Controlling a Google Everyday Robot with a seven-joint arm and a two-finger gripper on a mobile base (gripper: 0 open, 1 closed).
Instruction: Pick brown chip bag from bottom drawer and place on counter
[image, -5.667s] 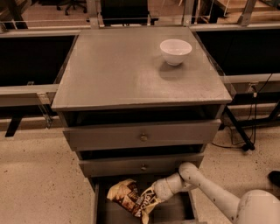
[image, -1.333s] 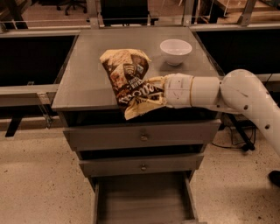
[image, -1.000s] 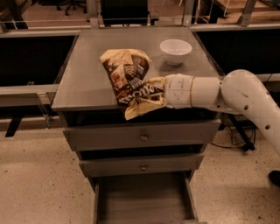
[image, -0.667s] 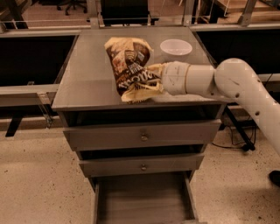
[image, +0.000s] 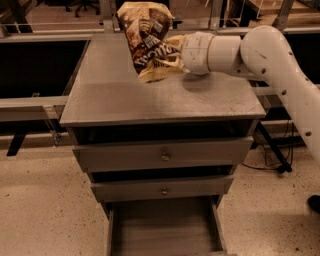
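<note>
1. My pincer (image: 174, 50) hangs over the rear middle of the counter (image: 125, 97), clamped on the lower, tan end of the brown chip bag (image: 147, 35). The bag rides tilted in the air, clear of the surface.
2. The bottom drawer (image: 162, 227) gapes open below with its floor bare. With the bag out of it, I judge the set-down is the only step left.
3. To do it well, I should lower the bag until its bottom edge meets the counter. Then I should lay it toward the open middle and only after that loosen my grip. Let go from this height, the crinkly bag could slide or topple toward an edge.
4. The upper knobbed drawer (image: 162, 155) and the one beneath it (image: 164, 190) sit under the counter, well out of the path down.
5. My white arm (image: 270, 45) reaches in from the right across the counter's far right corner and hides what lies beneath it. I cannot tell what is there, so the centre or left is the safer landing.
6. A metal rail (image: 55, 36) runs just behind the counter; the bag should not be pushed back toward it.
</note>
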